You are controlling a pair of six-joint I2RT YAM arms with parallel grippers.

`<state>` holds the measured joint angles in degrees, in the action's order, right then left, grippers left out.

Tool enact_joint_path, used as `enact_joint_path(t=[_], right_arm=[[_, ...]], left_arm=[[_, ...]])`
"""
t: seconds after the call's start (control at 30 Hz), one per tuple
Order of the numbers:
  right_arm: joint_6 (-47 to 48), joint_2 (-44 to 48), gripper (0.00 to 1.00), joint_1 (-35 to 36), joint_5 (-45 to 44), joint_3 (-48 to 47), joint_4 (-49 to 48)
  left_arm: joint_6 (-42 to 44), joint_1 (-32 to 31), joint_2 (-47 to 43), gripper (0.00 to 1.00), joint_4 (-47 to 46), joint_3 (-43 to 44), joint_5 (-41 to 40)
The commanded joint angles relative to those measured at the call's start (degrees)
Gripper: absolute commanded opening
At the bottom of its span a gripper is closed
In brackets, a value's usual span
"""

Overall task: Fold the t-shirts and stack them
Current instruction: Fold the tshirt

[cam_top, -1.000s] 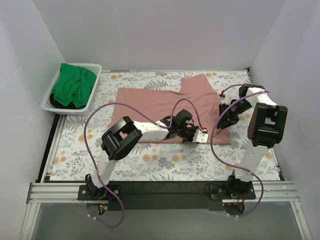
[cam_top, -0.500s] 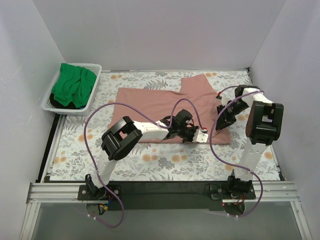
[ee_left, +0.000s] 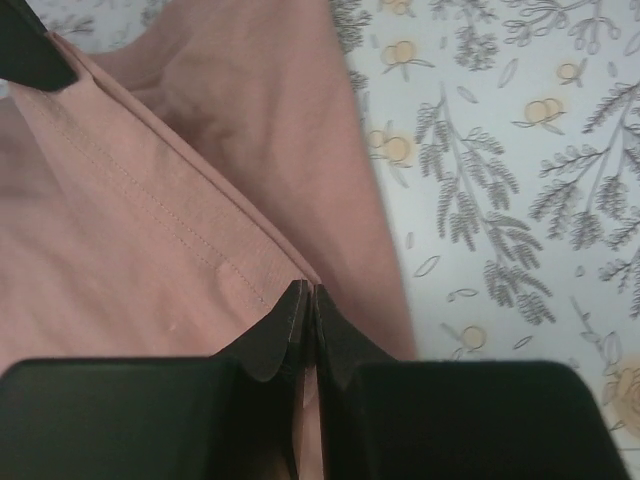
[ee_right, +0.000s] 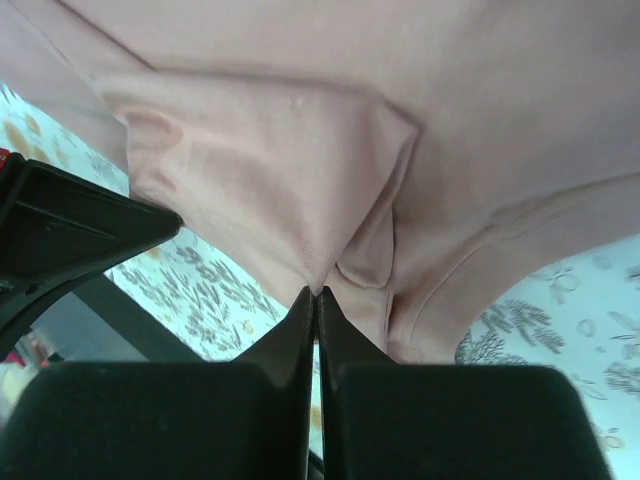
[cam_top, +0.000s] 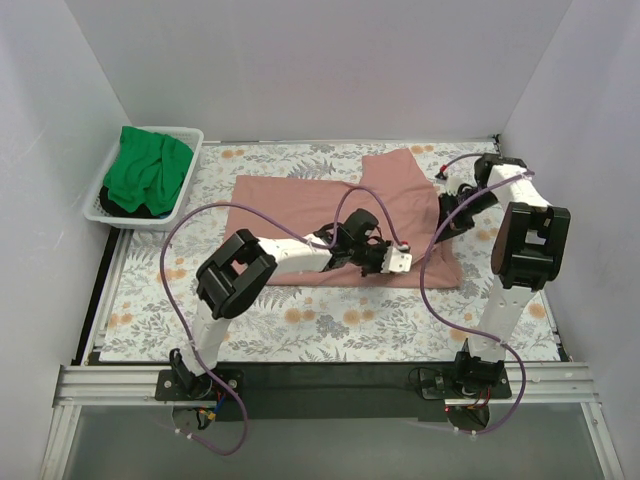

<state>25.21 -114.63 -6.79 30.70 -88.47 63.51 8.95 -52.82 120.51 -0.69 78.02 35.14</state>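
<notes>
The salmon-pink t-shirt [cam_top: 320, 205] lies spread on the floral cloth in the middle. My left gripper [cam_top: 392, 262] is shut on its near hem toward the right; the wrist view shows the fingertips [ee_left: 306, 290] pinching the stitched hem of the pink shirt [ee_left: 150, 200]. My right gripper [cam_top: 447, 222] is shut on the shirt's right edge; its wrist view shows the tips [ee_right: 316, 292] pinching a fold of pink cloth [ee_right: 300, 120] that hangs bunched above them. The green t-shirt [cam_top: 148, 170] lies crumpled in the basket at the far left.
The white slotted basket [cam_top: 190, 140] stands at the back left, with something dark [cam_top: 108, 208] under the green shirt. The floral cloth [cam_top: 330, 325] covers the table. White walls close in the left, back and right. Purple cables loop over both arms.
My right gripper has moved toward the back and shut on the shirt's right edge. My left gripper has moved a little back with the near hem, pulling that edge inward.
</notes>
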Motion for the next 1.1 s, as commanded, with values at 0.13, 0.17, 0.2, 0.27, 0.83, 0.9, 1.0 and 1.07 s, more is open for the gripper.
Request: enact_joint_path(t=[0.13,0.17,0.2,0.27,0.83,0.9,1.0,1.07], right_arm=[[-2.36,-3.93,0.01,2.04,4.02,-10.40,1.89],[-2.71,-4.46,0.01,2.04,4.37,-11.11,1.80],[-3.15,-4.99,0.01,2.04,4.46,-11.64,1.62],[-4.03,-6.74,0.01,2.13,4.81,-13.57,1.62],[-5.35,-7.64,0.71,2.74,3.23,-23.51,0.04],[-3.77,-5.88,0.69,2.74,1.47,-21.41,0.13],[-0.70,-1.05,0.59,3.01,-1.16,-14.91,0.13],[1.68,0.80,0.50,3.27,-4.14,-9.11,0.13]], left_arm=[[-0.95,6.58,-4.06,0.00,0.34,5.03,1.87],[-1.21,7.20,-3.71,0.00,0.34,5.47,1.95],[-1.39,7.64,-3.35,0.00,0.34,5.83,2.04],[-1.74,8.96,-2.39,0.00,-1.32,6.18,1.69],[-20.43,18.08,2.20,0.39,-6.45,13.82,-7.01],[-28.61,20.29,0.00,0.40,-3.37,14.27,-6.84],[-35.73,24.51,-5.01,0.40,5.24,13.04,-6.48],[-38.73,27.67,-8.17,0.40,12.96,11.72,-8.59]])
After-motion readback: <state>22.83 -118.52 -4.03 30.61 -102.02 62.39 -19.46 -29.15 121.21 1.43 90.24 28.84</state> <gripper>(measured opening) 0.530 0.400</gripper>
